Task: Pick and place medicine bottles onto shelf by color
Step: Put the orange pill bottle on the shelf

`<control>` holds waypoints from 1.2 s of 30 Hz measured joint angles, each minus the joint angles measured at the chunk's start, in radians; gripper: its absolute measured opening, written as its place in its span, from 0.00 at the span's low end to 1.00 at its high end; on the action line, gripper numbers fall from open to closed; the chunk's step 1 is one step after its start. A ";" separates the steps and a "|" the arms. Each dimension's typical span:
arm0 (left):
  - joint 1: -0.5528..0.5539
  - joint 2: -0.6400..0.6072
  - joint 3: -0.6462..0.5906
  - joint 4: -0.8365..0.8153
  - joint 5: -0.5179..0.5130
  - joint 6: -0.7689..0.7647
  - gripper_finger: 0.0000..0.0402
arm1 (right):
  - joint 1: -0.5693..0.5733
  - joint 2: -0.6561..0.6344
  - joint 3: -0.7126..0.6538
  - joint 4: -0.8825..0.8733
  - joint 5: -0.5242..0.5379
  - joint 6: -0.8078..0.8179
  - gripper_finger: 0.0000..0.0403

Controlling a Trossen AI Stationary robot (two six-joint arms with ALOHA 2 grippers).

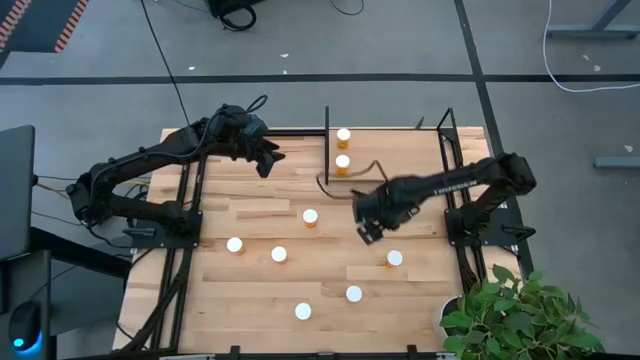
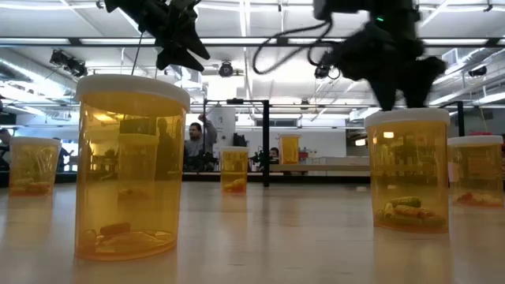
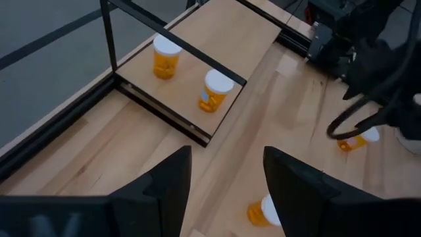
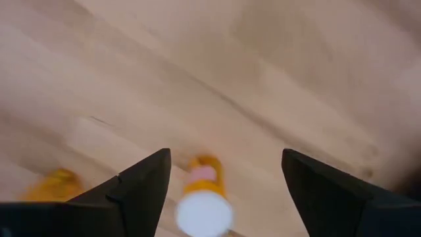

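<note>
From above, two medicine bottles (image 1: 343,135) (image 1: 342,162) stood on the shelf (image 1: 400,150), six more scattered over the tabletop (image 1: 250,290). The right gripper (image 1: 366,232) hung near one bottle (image 1: 394,259); the left gripper (image 1: 268,160) waited beside the shelf. The left wrist view showed its fingers (image 3: 164,187) parted, empty. The right wrist view showed fingers (image 4: 141,181) wide, a bottle (image 4: 202,197) between them, ungripped.

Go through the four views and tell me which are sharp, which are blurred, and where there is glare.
High view: evenly lit, sharp, bottles casting short shadows on the table. Low view: backlit by bright ceiling lights, arms mere silhouettes, nearest bottle looms large. Left wrist view: sharp on the shelf, left gripper soft at the edge. Right wrist view: smeared throughout, bottle under the right gripper a fuzzy blob.
</note>
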 joint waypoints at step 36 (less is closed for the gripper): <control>-0.119 0.000 0.000 -0.016 0.000 -0.218 0.54 | 0.265 -0.005 -0.214 0.271 0.019 0.251 0.87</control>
